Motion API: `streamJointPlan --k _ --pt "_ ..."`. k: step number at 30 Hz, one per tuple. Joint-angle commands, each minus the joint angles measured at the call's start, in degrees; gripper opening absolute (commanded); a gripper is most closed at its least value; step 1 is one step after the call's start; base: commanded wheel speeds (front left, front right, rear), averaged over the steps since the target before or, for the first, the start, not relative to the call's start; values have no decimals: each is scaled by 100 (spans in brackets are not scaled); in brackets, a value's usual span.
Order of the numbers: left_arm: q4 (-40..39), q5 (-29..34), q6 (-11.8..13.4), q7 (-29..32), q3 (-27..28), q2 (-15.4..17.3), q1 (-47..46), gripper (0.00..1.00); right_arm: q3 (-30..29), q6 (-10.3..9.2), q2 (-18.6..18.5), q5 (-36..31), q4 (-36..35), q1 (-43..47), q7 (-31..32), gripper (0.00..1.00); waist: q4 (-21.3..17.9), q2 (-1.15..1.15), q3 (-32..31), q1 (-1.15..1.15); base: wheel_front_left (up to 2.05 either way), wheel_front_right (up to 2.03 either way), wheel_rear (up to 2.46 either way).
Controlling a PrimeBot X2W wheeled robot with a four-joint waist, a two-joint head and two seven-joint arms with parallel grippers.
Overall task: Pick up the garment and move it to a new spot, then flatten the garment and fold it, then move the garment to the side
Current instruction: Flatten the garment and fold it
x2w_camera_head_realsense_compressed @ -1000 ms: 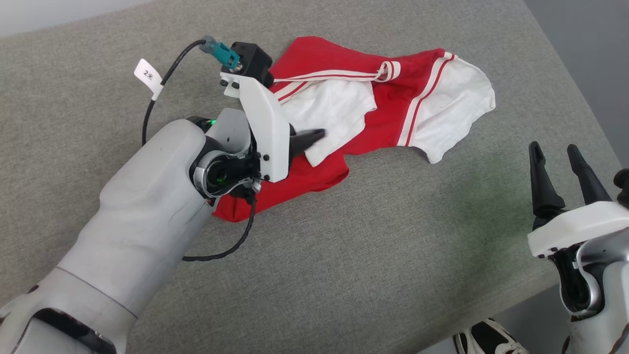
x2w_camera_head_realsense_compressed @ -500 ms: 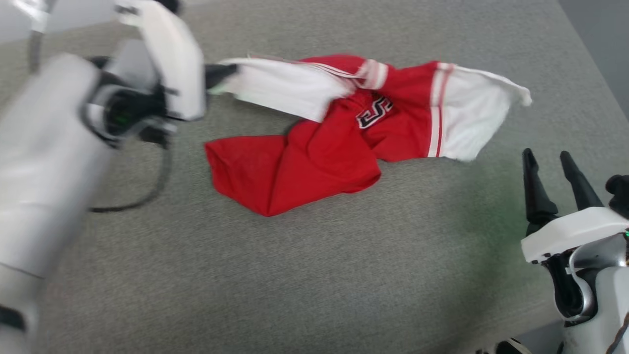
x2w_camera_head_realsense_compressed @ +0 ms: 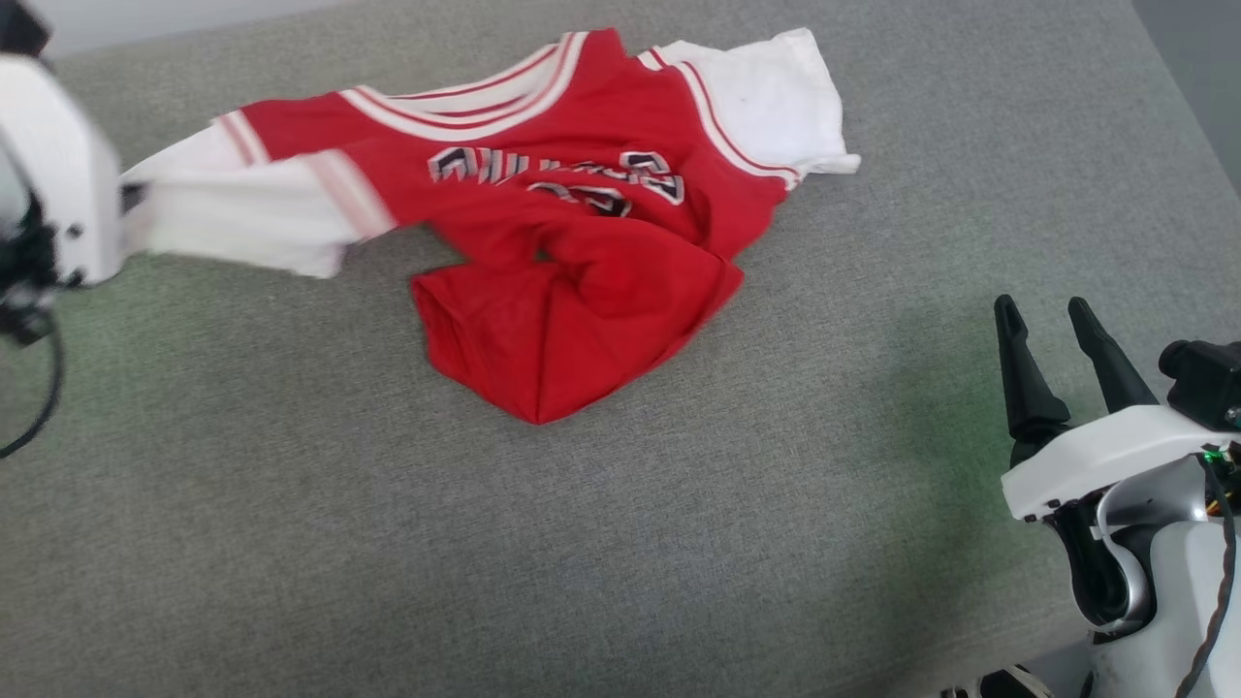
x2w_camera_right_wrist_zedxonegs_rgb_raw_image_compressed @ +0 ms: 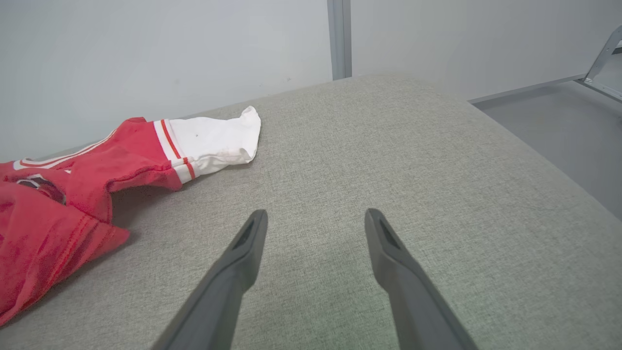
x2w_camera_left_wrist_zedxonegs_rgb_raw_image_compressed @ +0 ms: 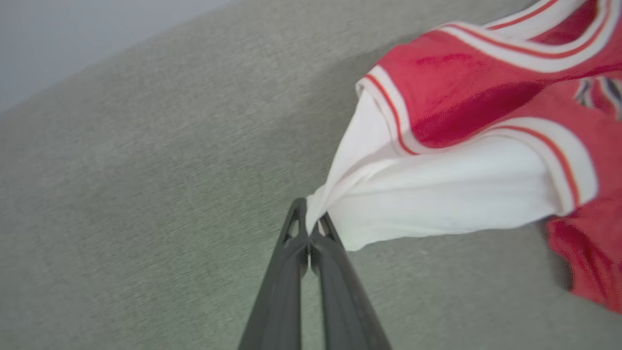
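1. count: one garment (x2w_camera_head_realsense_compressed: 582, 291), a red t-shirt with two white sleeves; two end effectors; one grey fabric-covered counter (x2w_camera_head_realsense_compressed: 679, 543).
2. left end effector (x2w_camera_left_wrist_zedxonegs_rgb_raw_image_compressed: 307, 216): fingers pressed together, pinching the tip of one white sleeve (x2w_camera_left_wrist_zedxonegs_rgb_raw_image_compressed: 437, 194). that sleeve is drawn taut toward the counter's left side.
3. right end effector (x2w_camera_head_realsense_compressed: 1041, 305): fingers spread wide with nothing between them, by the counter's right edge, well apart from the garment.
4. garment sits on the far middle of the counter, chest side up, with its lower body bunched in a fold toward the robot.
5. against one second ago: then a crumpled heap with the left end effector over it; now stretched out leftward, with chest lettering (x2w_camera_head_realsense_compressed: 557, 179) showing. head camera has shifted too. right end effector is just as wide.
6. views: the left wrist view gives the pinch clearly, while in the head view it is blurred at the left edge. the right wrist view gives the other sleeve (x2w_camera_right_wrist_zedxonegs_rgb_raw_image_compressed: 214, 136) lying flat, with a pale wall (x2w_camera_right_wrist_zedxonegs_rgb_raw_image_compressed: 146, 48) behind.
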Motion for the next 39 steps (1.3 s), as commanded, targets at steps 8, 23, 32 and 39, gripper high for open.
streamJointPlan --k 8,23,32,39 --pt "628 99 -28 -398 -43 68 315 0 16 -2 -52 -9 -118 15 80 100 -88 0 90 0 0 0 0" --pt "1139 -27 -234 -1548 94 -475 514 100 15 -2 -196 -171 -350 101 342 100 317 0 -262 0 0 0 0" --pt "316 -353 -337 -3536 471 -936 1393 100 471 -2 -579 -276 -432 161 526 100 928 0 -536 0 0 0 0" --pt "-291 -108 18 -5023 528 -1352 2288 100 817 -2 -1174 -162 -250 -250 735 100 1471 0 -447 0 0 0 0"
